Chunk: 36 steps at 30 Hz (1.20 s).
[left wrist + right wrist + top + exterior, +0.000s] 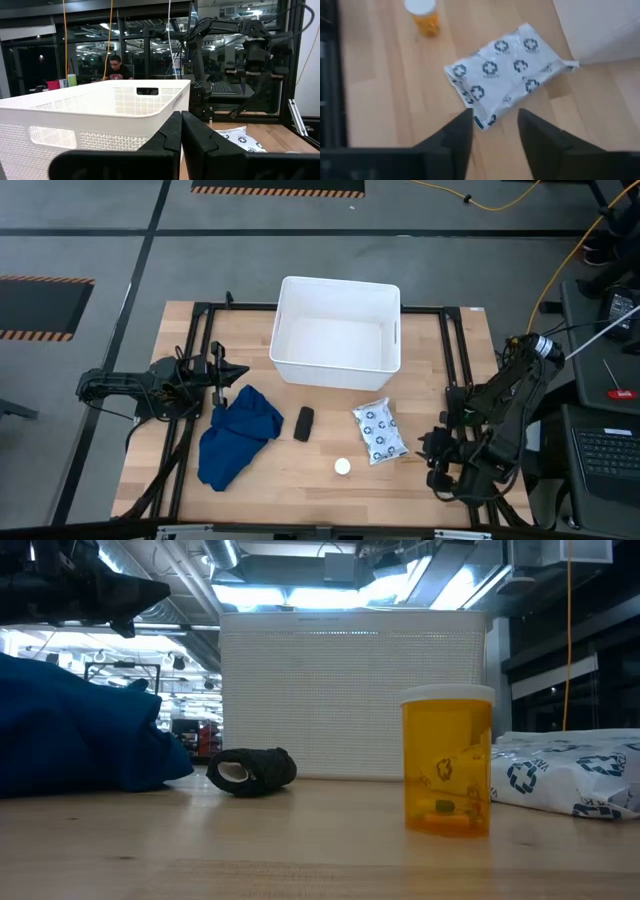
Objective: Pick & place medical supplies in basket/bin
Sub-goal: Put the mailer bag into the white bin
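Now packet point(379, 431) long axis toward tub point(290, 330); right fingers point(540, 140) apart, left fingers point(170, 137) pressed together.

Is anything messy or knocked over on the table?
Nothing is spilled or tipped. The orange pill bottle stands upright with its cap on. Only the blue cloth lies in a crumpled heap, and the white tub holds nothing yet.

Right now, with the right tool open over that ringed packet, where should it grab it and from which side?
Come straight down from above. The packet lies flat on the table, so pinch across its narrow width near the middle, where it puffs up. The right tool is already open beside its near end; the bottle stands clear of it.
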{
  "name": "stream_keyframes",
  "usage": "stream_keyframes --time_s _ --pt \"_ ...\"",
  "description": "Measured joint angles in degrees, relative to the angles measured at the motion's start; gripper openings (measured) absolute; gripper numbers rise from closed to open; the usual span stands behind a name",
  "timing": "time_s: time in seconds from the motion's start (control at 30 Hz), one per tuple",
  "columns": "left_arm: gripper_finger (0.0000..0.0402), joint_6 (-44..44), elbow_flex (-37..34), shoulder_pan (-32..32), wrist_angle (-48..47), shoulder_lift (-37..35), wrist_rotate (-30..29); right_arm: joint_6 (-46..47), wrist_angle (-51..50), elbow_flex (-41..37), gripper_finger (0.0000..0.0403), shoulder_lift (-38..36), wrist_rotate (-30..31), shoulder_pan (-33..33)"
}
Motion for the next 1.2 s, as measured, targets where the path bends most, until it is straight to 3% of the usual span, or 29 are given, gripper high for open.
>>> stream_keyframes --time_s 0.17,0.3,0.83,1.2 --pt "0.0003 0.0 0.0 0.0 0.0 0.0 0.0 0.8 0.4 -2.7 0.023 1.7 -3.0 0.0" --pt "0.0003 0.0 0.0 0.0 0.0 0.0 0.0 7.8 0.7 -4.7 0.0248 1.7 -3.5 0.1" --pt "0.0003 0.0 0.0 0.0 0.0 0.0 0.0 9.2 22.2 -21.5 0.023 1.7 -3.5 0.7" --pt "0.0003 0.0 0.0 0.0 0.0 0.0 0.0 9.2 31.3 -26.2 0.0227 1.7 -2.7 0.4"
